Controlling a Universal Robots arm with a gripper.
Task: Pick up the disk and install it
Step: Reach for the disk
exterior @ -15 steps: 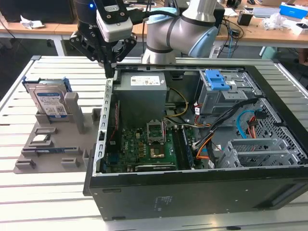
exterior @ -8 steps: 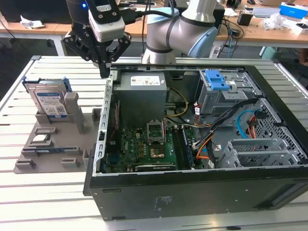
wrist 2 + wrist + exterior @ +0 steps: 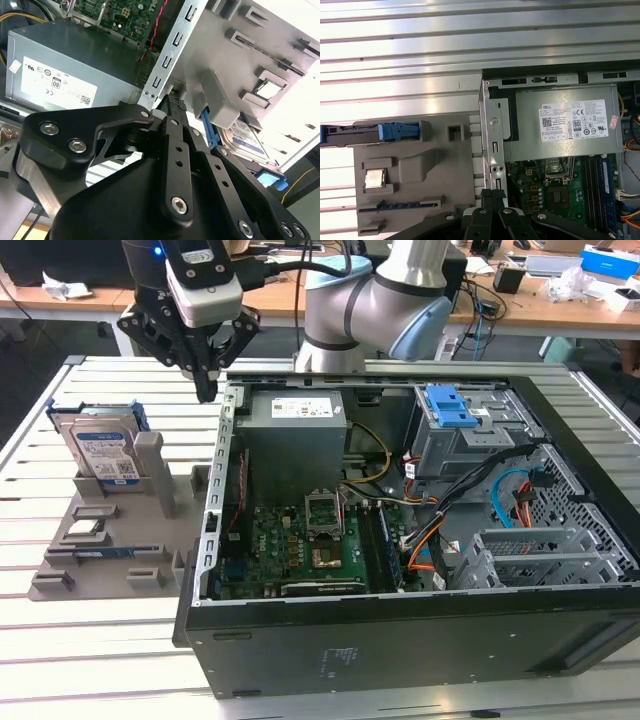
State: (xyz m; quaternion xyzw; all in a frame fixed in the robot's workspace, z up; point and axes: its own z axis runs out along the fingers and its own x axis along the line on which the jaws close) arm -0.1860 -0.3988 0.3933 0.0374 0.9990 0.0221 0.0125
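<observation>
Pincer is hanging closed right up and gripping nothing, above the gap between the grey holder and the open computer case. Neither step is showing as done: the pickup and the installing are both remaining. At the exterior view's left, the disk is standing upright on edge in the holder's far slot on the surface, apart from the pincer. It is showing a silver metal body, a white-and-blue label and a bright blue frame. Further right, the grey bay is sitting in the case's near part.
</observation>
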